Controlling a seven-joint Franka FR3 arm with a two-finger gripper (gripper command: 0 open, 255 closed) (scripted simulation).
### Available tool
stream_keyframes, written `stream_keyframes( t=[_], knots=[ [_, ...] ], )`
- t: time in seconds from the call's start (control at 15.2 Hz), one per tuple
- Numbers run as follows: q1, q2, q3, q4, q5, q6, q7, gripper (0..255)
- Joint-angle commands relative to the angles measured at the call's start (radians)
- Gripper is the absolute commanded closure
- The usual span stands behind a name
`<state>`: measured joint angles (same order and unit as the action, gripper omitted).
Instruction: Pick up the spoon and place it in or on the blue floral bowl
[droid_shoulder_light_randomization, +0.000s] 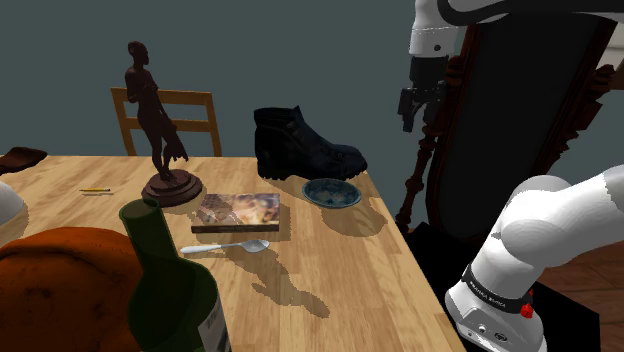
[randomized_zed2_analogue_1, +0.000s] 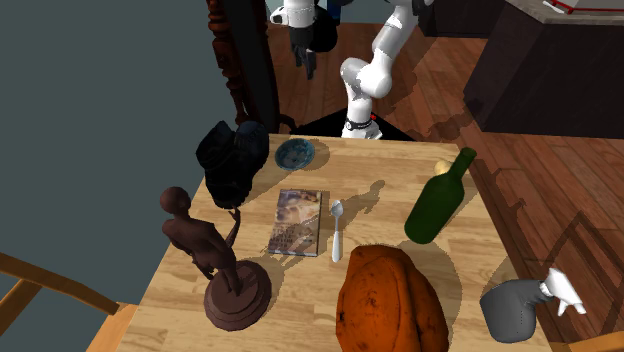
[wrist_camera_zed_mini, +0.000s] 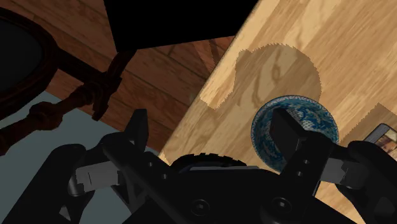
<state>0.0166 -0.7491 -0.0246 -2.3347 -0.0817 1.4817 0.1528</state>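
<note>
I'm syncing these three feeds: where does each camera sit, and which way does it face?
Shoulder view: beside the arm, looking across the table toward the boot; arm at lower right, jaws high near the table's edge.
Second exterior view: high, across the table, facing the arm; arm shows at top.
Wrist view: on the hand, looking down past open jaws at the bowl.
Shared: bowl in all three; spoon in both exterior views.

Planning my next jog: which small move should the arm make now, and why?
Probably carry the gripper out over the table toward the spoon. Its jaws stand open and hold nothing, it hangs high beyond the table edge on the side of the bowl, and the spoon lies untouched beside the book.
</note>
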Motion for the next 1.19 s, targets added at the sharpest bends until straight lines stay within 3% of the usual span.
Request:
stream_keyframes(
  t=[0.0,0.53,1.12],
  knots=[
    [0.000,0.000,0.000,0.000,0.000,0.000,0.000,0],
    [0.089,0.138,0.048,-0.055,0.079,0.247,-0.027,0],
    [0.186,0.342,0.112,-0.041,0.154,0.505,-0.071,0]
  ],
)
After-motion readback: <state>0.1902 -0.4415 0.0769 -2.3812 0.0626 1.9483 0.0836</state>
